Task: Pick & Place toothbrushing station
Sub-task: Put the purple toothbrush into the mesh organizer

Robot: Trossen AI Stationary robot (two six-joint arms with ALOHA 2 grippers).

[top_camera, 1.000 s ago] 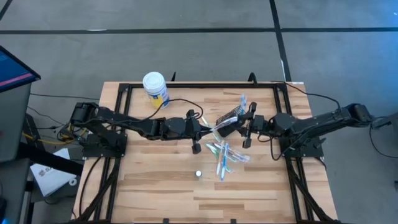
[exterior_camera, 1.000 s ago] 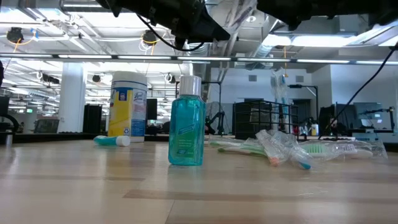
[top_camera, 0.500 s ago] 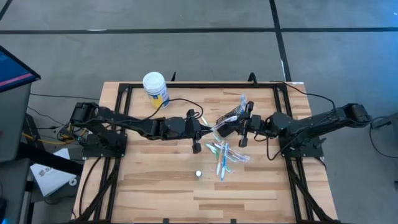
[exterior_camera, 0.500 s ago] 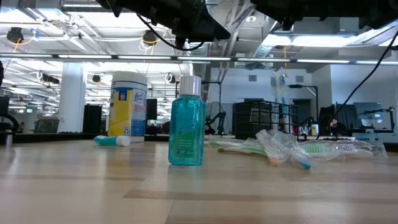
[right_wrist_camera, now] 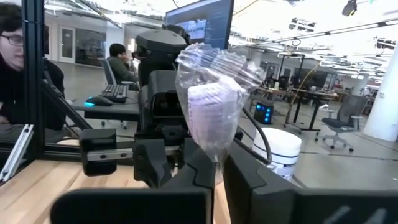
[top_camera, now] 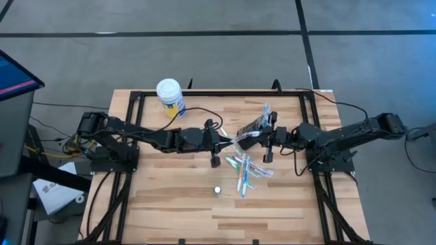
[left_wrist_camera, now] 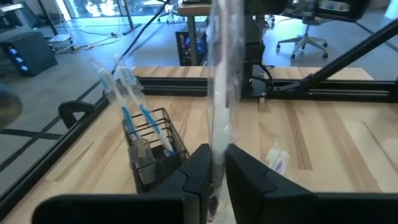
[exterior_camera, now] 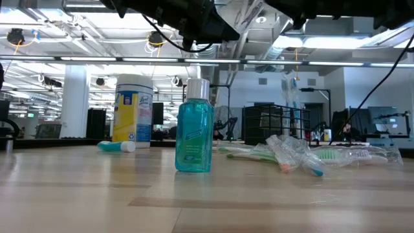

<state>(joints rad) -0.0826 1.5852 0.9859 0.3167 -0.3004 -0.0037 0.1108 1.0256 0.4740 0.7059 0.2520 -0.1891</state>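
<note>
Clear-wrapped white toothbrush hangs in mid-air between both arms, just beside the small black wire-mesh holder with two blue toothbrushes standing in it. Left gripper is clamped on one end, right gripper pinched together on the bristle end. Risk: two grips on slippery film could tug against each other and let it slip, or the brush snags the mesh rim. More wrapped toothbrushes lie loose on the wooden surface, and a teal bottle. People sit at desks beyond.

yellow-and-blue jar with printed label, teal bottle with faint print, nothing readable
</note>
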